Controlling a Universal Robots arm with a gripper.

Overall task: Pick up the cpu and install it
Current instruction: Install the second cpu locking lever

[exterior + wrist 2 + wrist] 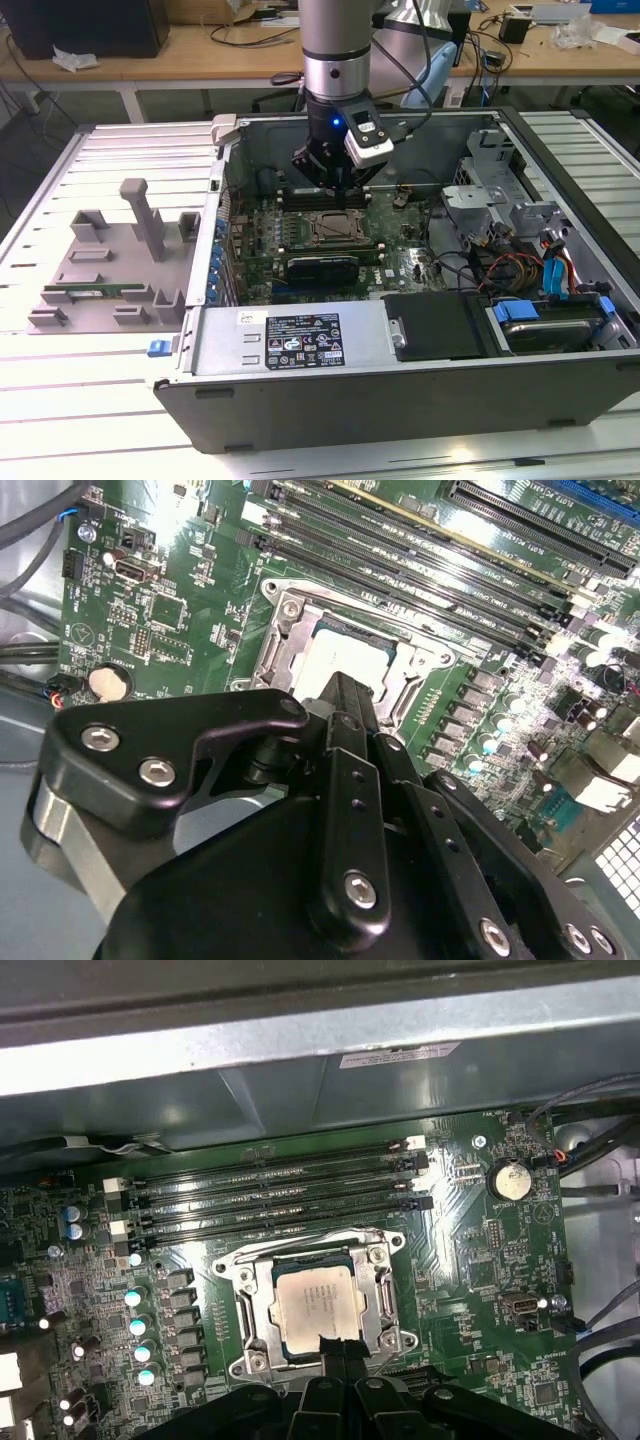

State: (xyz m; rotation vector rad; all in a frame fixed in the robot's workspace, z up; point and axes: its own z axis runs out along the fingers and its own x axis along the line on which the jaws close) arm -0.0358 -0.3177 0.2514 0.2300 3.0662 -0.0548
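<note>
First wrist view: one cpu (313, 1306) in one socket frame (310, 1305)

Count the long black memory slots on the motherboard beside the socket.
4, lying parallel in a bank between the socket frame, where the cpu sits, and the case wall. The tool hangs by the socket's opposite edge and hides none.

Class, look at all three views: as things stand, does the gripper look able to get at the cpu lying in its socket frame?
Probably yes. The gripper hangs right above the cpu, which lies face up in the open socket frame on the motherboard. Nothing lies over the chip, and the fingertips sit at its edge.
</note>
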